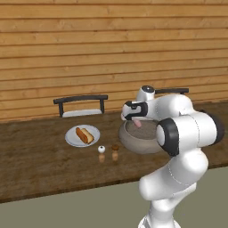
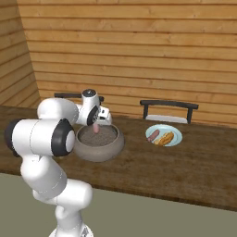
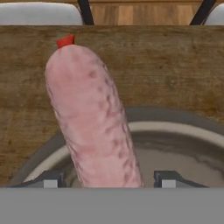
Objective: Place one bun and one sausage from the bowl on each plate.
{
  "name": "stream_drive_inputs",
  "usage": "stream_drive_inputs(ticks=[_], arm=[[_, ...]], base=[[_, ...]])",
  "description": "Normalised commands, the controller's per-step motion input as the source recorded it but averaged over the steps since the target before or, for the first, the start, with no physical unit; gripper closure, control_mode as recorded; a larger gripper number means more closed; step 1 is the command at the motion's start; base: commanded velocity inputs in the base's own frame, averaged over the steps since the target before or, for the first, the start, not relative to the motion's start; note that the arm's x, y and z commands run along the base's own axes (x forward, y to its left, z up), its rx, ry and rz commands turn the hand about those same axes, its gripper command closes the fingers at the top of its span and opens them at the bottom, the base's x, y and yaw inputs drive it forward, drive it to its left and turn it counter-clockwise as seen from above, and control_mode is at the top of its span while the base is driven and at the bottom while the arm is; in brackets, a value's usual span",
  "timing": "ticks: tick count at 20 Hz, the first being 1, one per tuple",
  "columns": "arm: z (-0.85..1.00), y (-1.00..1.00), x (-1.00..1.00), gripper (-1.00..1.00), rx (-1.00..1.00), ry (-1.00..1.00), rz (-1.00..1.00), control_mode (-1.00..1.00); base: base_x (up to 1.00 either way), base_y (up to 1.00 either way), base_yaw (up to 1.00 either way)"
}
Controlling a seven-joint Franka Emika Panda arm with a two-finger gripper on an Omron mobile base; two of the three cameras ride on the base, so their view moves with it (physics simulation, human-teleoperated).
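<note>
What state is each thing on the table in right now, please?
fingers: closed on the sausage
sausage: on end over the bowl, gripped
bowl: upright, below the fingers
grey-white plate: holds a bun
blue-green plate: holds a bun and a sausage
shakers: both upright

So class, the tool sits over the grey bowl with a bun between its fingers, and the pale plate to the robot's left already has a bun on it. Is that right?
Not quite. What stands between the fingers of the tool is a pink sausage, not a bun, as the hand view shows. The rest holds: the tool is over the grey bowl, and the pale plate already has a bun on it.
</note>
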Motion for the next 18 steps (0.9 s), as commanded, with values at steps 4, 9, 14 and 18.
stream_drive_inputs(ticks=[4, 9, 14, 18], arm=[[0.00, 0.00, 0.00, 1.00, 0.00, 0.00, 0.00, -1.00], [0.28, 0.10, -0.07, 1.00, 0.00, -0.03, 0.00, -1.00], [0.81, 0.41, -0.11, 1.00, 0.00, -0.06, 0.00, -1.00], [0.20, 0.88, -0.07, 1.00, -0.02, 0.06, -0.03, -1.00]], base=[[0.00, 0.00, 0.00], [0.00, 0.00, 0.00], [0.00, 0.00, 0.00], [0.00, 0.00, 0.00]])
